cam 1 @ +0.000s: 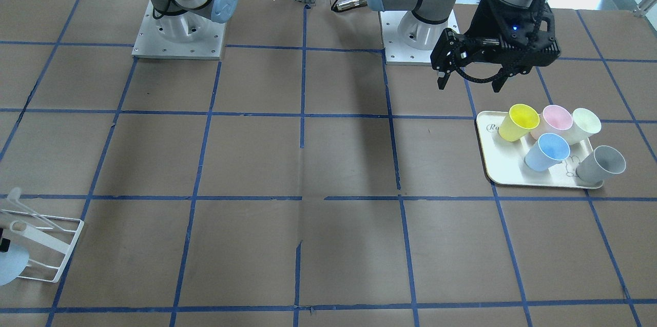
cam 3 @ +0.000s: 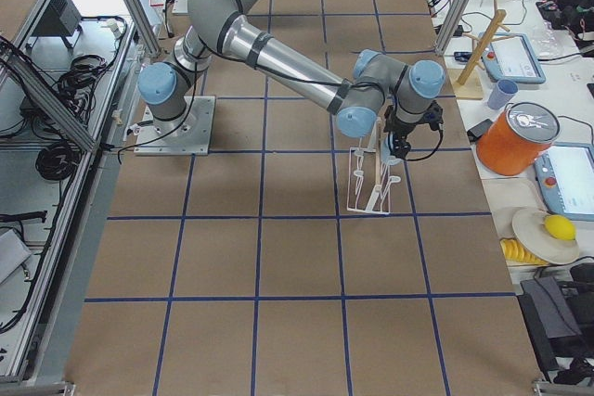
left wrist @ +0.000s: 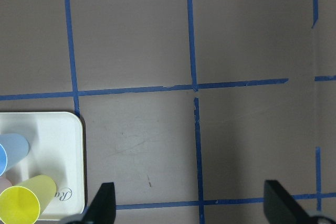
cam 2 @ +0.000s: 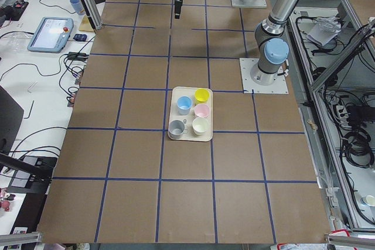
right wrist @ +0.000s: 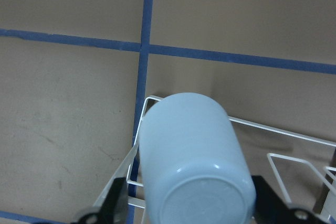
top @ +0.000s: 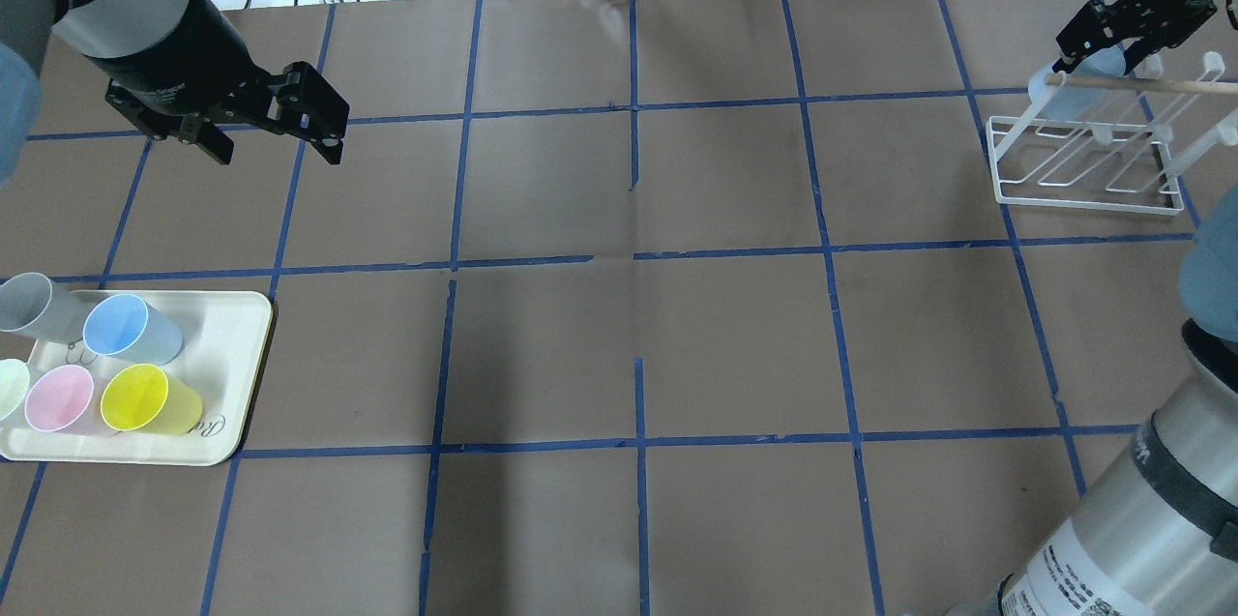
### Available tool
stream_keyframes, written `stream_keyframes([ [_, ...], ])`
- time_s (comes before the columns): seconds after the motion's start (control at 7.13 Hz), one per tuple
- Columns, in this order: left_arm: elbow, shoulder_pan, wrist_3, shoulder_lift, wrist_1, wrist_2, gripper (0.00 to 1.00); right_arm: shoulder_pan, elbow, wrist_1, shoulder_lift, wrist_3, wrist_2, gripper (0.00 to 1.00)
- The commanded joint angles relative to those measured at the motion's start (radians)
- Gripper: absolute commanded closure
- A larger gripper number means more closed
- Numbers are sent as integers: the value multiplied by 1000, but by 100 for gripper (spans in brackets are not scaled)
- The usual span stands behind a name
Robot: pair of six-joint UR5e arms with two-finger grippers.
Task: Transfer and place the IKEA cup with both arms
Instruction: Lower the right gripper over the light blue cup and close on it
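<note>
At the table's far right corner, the small pale sky-blue plastic tumbler (right wrist: 194, 156) sits between the two black fingers (right wrist: 113, 203) of the right gripper (right wrist: 190, 199), over one end of the white wire rack (top: 1088, 203). Its flat base faces the wrist camera and its mouth points away, down toward the rack and the brown table (top: 735, 336), so its long axis runs in line with the gripper's reach. From overhead it looks tilted, neither upright nor lying flat. One finger meets the tumbler's wall while a sliver of table shows beside the other (whether the tumbler is really pinched, I cannot tell). Across the table, the left gripper (cam 1: 469, 80) hangs with its fingers spread wide above bare table, near the cream rectangular tray (cam 1: 500, 162). On the tray a second pale blue tumbler (cam 1: 546, 151) stands mouth up beside a yellow cup (cam 1: 518, 121), a pink cup (cam 1: 556, 119), a pale green cup (cam 1: 585, 124) and a grey cup (cam 1: 603, 162).
</note>
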Motion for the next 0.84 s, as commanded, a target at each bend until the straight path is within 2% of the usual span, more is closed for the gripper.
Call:
stream_keyframes([
  [0.0,0,1,0,0,0,0,0,0,-2,1,1,0,-1,36],
  [0.42,0,1,0,0,0,0,0,0,-5,4,-2,0,-6,49],
  [0.7,0,1,0,0,0,0,0,0,-9,6,-8,0,-10,53],
])
